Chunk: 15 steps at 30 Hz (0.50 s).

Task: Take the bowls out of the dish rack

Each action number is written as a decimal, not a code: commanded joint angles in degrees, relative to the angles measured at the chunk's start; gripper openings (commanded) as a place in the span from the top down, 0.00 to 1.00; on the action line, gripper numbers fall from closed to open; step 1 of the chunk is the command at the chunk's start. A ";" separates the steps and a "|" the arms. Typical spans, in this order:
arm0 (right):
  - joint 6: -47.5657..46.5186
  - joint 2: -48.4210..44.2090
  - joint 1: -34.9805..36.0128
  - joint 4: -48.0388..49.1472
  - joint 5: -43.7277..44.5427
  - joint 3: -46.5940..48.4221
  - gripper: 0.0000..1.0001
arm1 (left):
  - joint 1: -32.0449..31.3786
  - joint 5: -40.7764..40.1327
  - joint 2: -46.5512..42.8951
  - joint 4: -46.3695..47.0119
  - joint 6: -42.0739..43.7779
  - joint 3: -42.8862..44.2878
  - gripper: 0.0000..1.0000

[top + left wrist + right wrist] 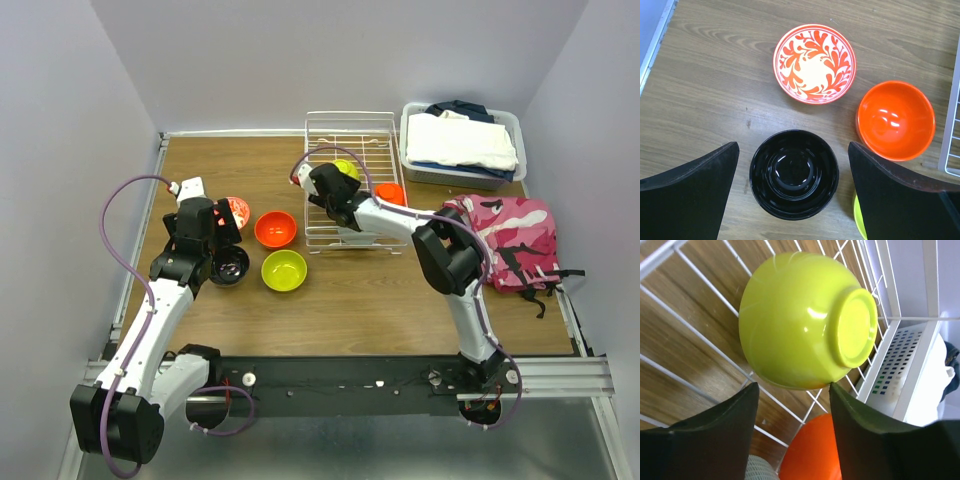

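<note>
- Right gripper: I see its jaws partly spread at the rim of a tipped lime-green bowl in the dish rack. I cannot tell whether they pinch it.
- Left gripper: jaws spread wide above the dark bowl on the table.
- Near that: patterned bowl, orange bowl.

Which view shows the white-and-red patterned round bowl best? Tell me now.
The left wrist view: the glossy white-and-red patterned bowl sits whole, its inside facing the camera. The top external view shows it small, partly hidden behind the left gripper. The right wrist view misses it.
</note>
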 commanded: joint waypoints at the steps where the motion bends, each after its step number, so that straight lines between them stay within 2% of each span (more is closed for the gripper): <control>1: -0.58 -2.70 -0.19 -3.53 1.06 -1.87 0.44 | -0.42 0.70 -0.87 1.09 0.69 -1.05 0.01; 4: 0.12 -5.69 -0.19 -3.00 0.62 -2.39 0.50 | -0.42 0.70 -1.04 1.09 0.69 -1.05 0.01; 9: 1.52 -8.77 -0.19 -3.00 -0.87 -3.10 0.52 | -0.42 0.97 -1.22 1.09 0.68 -1.13 0.01; 15: 4.16 -8.77 -0.19 -4.67 -5.88 -0.30 0.28 | -0.42 1.05 -1.48 1.18 0.69 -1.22 0.01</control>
